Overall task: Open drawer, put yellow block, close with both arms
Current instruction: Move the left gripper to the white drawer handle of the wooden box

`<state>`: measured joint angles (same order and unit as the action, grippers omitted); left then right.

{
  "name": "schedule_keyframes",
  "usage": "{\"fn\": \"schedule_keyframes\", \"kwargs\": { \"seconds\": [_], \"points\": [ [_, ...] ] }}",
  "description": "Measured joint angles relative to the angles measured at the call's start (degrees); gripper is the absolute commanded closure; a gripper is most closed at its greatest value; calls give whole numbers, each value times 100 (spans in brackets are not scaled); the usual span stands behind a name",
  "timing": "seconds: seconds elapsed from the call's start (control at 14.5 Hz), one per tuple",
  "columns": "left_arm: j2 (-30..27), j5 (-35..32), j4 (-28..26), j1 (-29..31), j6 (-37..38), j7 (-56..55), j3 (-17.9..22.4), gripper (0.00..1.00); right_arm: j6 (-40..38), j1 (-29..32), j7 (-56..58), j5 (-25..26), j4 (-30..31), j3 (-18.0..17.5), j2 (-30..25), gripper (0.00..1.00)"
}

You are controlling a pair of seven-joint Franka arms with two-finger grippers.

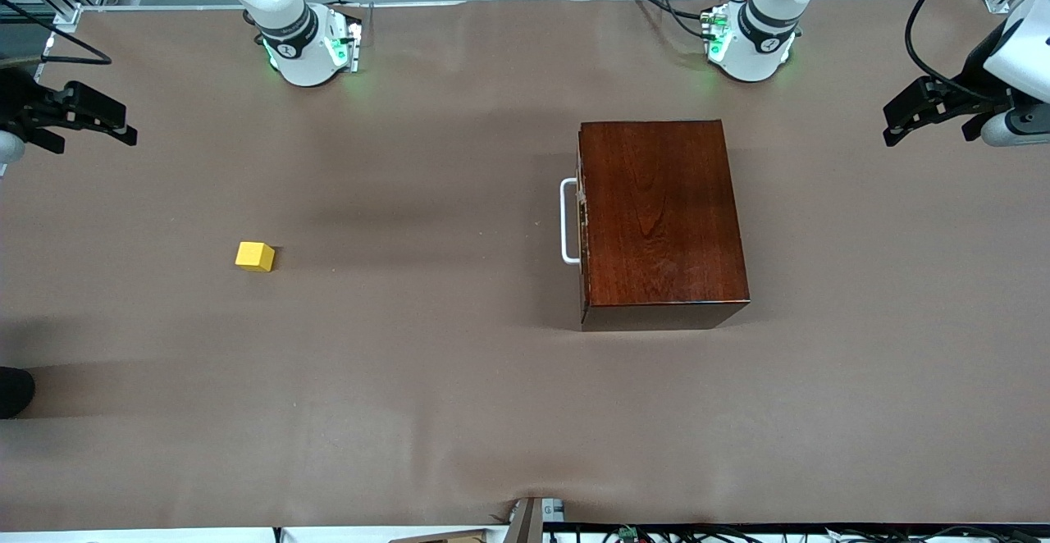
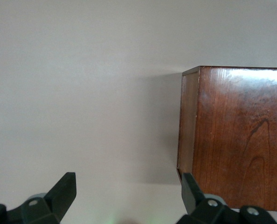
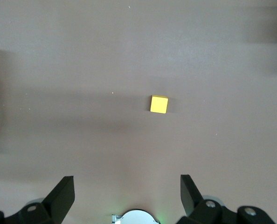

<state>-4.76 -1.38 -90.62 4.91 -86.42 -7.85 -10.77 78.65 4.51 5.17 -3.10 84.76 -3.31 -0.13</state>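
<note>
The dark reddish-brown wooden box (image 1: 660,211) stands toward the left arm's end of the table. Its drawer is pushed in, and only the white bar handle (image 1: 568,221) shows, facing the right arm's end. The yellow block (image 1: 255,256) lies alone on the brown table cover toward the right arm's end. My right gripper (image 1: 90,120) hangs open and empty high over that end; its wrist view shows the yellow block (image 3: 159,104) well ahead of the right gripper (image 3: 128,191). My left gripper (image 1: 894,123) hangs open and empty over the other end, and the box (image 2: 236,140) shows past the left gripper (image 2: 129,191).
The two round white bases (image 1: 308,51) (image 1: 750,47) with green lights stand along the table edge farthest from the front camera. Brown cover (image 1: 459,379) spreads between block and box. Cables and a bracket (image 1: 525,518) sit at the nearest edge.
</note>
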Motion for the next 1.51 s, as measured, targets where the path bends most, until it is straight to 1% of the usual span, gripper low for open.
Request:
{"fn": "schedule_keyframes", "kwargs": {
  "seconds": [0.69, 0.76, 0.89, 1.1, 1.17, 1.38, 1.51],
  "points": [
    [6, 23, 107, -33, 118, -1, -53, 0, -2, 0, 0, 0, 0, -5, 0, 0],
    [22, 36, 109, -56, 119, -16, -118, 0, -2, 0, 0, 0, 0, -6, 0, 0],
    [137, 53, 150, -129, 119, -171, -397, 0, -3, -1, 0, 0, 1, -8, 0, 0],
    [579, 54, 339, -325, 110, -742, -965, 0, -3, -1, 0, 0, 5, -10, -1, 0],
    [776, 54, 438, -447, 99, -962, -1078, 0, -3, -1, 0, 0, 6, -10, -1, 0],
    [1428, -32, 780, -1050, -52, -1592, -1142, 0, -3, -2, 0, 0, 9, -14, -2, 0],
    [1876, -352, 968, -1601, -317, -2130, -1144, 0, -4, -4, 0, 0, 11, -22, -2, 0]
  ]
}}
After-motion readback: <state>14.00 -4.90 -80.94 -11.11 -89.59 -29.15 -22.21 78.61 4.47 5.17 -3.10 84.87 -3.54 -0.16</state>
